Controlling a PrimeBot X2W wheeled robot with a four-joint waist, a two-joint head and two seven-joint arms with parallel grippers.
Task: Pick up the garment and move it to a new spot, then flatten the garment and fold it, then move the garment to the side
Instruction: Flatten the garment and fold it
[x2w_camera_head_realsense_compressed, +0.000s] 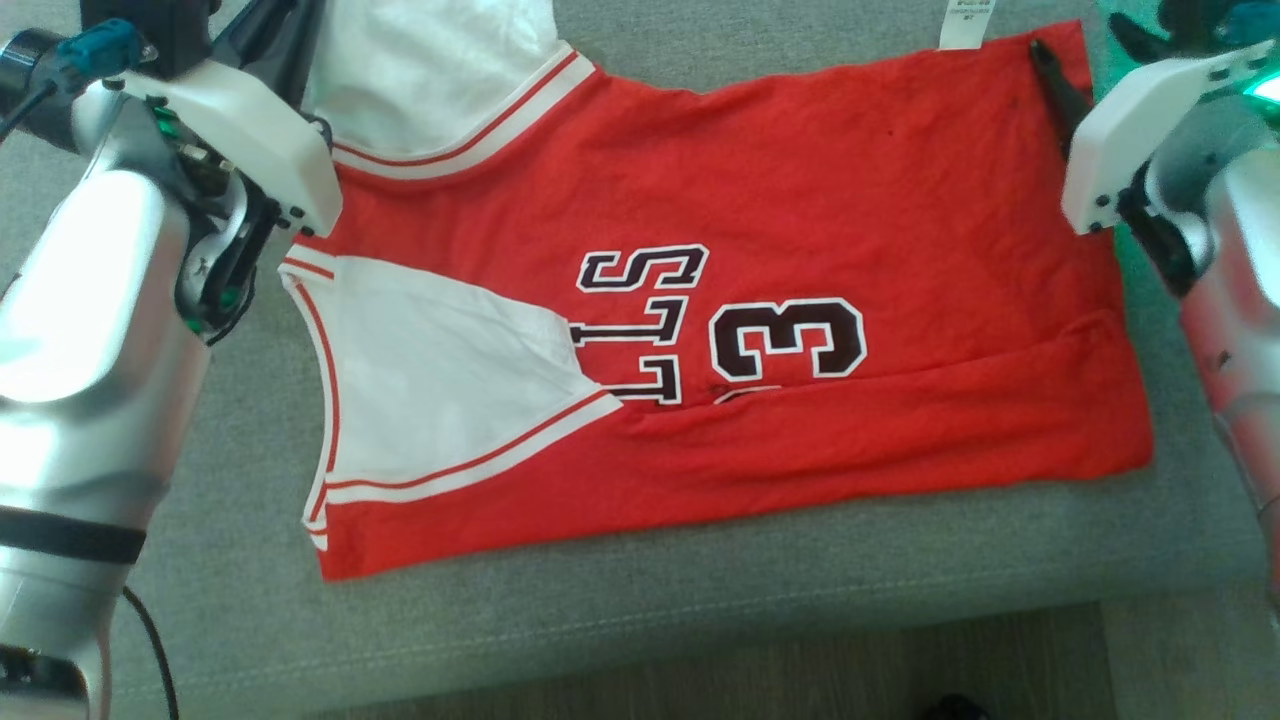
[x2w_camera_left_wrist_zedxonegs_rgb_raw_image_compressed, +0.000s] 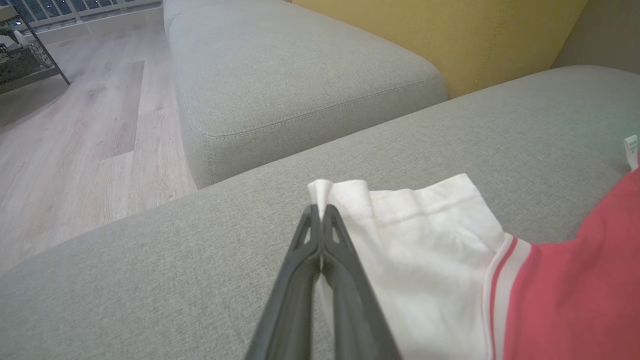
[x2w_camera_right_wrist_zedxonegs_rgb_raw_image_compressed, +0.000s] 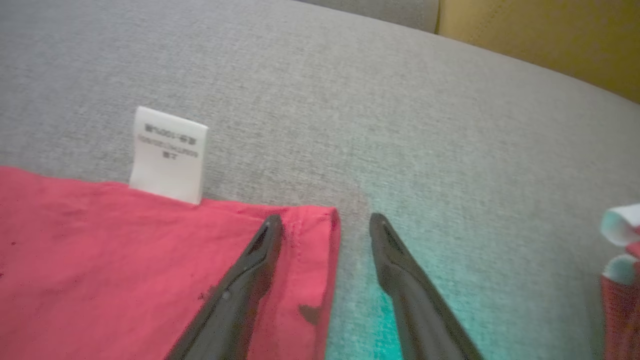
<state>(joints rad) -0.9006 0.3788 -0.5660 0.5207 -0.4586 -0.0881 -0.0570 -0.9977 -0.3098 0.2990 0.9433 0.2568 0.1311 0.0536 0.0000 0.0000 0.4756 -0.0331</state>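
The garment (x2w_camera_head_realsense_compressed: 800, 200) is a red jersey with short white sleeves and dark lettering, spread nearly flat on the grey sofa cushion (x2w_camera_head_realsense_compressed: 700, 620). In the left wrist view my left gripper (x2w_camera_left_wrist_zedxonegs_rgb_raw_image_compressed: 320, 207) is shut on a white corner of the garment (x2w_camera_left_wrist_zedxonegs_rgb_raw_image_compressed: 425, 250) at its far left end. My right gripper (x2w_camera_right_wrist_zedxonegs_rgb_raw_image_compressed: 325, 225) stands open at the far right corner of the garment (x2w_camera_right_wrist_zedxonegs_rgb_raw_image_compressed: 100, 250): one finger rests over the red cloth, the other over bare cushion. In the head view one dark finger (x2w_camera_head_realsense_compressed: 1052, 80) of it lies on that corner. A white label (x2w_camera_right_wrist_zedxonegs_rgb_raw_image_compressed: 168, 155) sticks out of the far hem.
The cushion's front edge runs along the bottom of the head view, with wood floor (x2w_camera_head_realsense_compressed: 800, 680) below it. A second grey cushion (x2w_camera_left_wrist_zedxonegs_rgb_raw_image_compressed: 300, 75) and a yellow backrest (x2w_camera_left_wrist_zedxonegs_rgb_raw_image_compressed: 475, 40) lie beyond the left end. Bare cushion (x2w_camera_right_wrist_zedxonegs_rgb_raw_image_compressed: 450, 125) extends past the garment's right corner.
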